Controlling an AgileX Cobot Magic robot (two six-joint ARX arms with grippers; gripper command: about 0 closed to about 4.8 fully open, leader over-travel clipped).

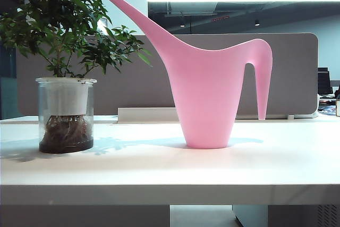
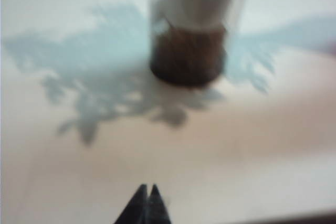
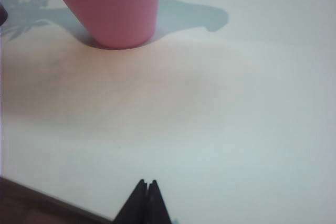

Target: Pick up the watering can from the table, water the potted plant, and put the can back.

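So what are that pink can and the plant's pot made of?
The watering can looks like smooth moulded plastic: even pink colour, soft sheen, no seams showing. The potted plant sits in what seems clear glass or clear plastic: roots and soil show through the wall, around a white, opaque insert.

On the table (image 1: 170,168), the potted plant (image 1: 66,67) stands left of the watering can (image 1: 207,89).

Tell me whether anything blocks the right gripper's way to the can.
Nothing visible does. In the right wrist view the right gripper, shut, hangs over bare table, with only open white surface between it and the can. The plant stands off to the can's spout side.
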